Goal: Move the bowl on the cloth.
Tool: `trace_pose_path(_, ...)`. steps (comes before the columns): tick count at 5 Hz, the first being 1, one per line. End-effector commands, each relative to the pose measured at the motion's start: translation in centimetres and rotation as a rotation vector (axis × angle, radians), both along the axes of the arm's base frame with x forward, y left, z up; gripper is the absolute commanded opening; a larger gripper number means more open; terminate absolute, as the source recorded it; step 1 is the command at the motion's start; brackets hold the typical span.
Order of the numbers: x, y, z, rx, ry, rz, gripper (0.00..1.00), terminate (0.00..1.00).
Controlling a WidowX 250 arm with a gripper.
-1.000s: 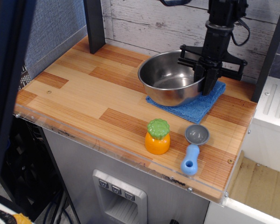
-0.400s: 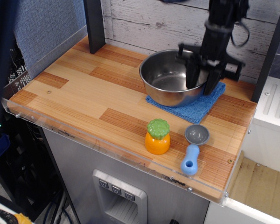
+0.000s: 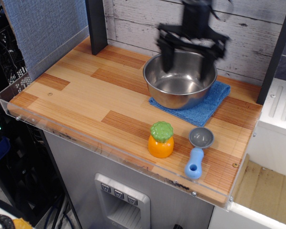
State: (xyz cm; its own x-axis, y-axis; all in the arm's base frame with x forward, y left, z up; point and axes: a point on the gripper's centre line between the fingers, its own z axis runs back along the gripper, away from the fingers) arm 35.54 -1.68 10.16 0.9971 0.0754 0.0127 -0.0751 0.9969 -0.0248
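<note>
The black gripper (image 3: 189, 50) hangs above the far rim of the large round stainless-steel bowl (image 3: 180, 79), blurred in the picture, with its two fingers (image 3: 167, 55) spread wide apart and nothing held between them. It looks clear of the bowl, though the blur makes it hard to be sure the fingertips are not touching the rim. The bowl sits upright on the folded blue terry cloth (image 3: 203, 107), which lies flat at the far right of the wooden tabletop (image 3: 86, 90); the cloth shows past the bowl on its near and right sides. Nearer the front edge, well apart from the bowl, stands a small orange toy with a green top (image 3: 161, 140), and just to its right lies a grey scoop with a blue handle (image 3: 198, 150), its cup pointing toward the cloth and its handle toward the near edge. A dark upright post (image 3: 96, 25) rises at the far left of the tabletop, in front of a whitewashed plank wall (image 3: 133, 21).
</note>
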Motion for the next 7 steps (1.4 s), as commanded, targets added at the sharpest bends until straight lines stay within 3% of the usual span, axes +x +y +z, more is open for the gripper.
trace_pose_path(1,-4.2,5.8,3.3,-0.028,-0.045,0.115,1.00,0.00)
trace_pose_path(2,-4.1,6.5,3.7,-0.010,-0.052,0.072,1.00,0.00)
trace_pose_path(4,-3.1,6.2,4.7,0.102,-0.078,-0.070,1.00,0.00)
trace_pose_path(6,-3.0,6.4,4.7,0.136,-0.077,-0.076,1.00,0.00)
trace_pose_path(7,-3.0,6.4,4.7,0.136,-0.077,-0.076,1.00,1.00)
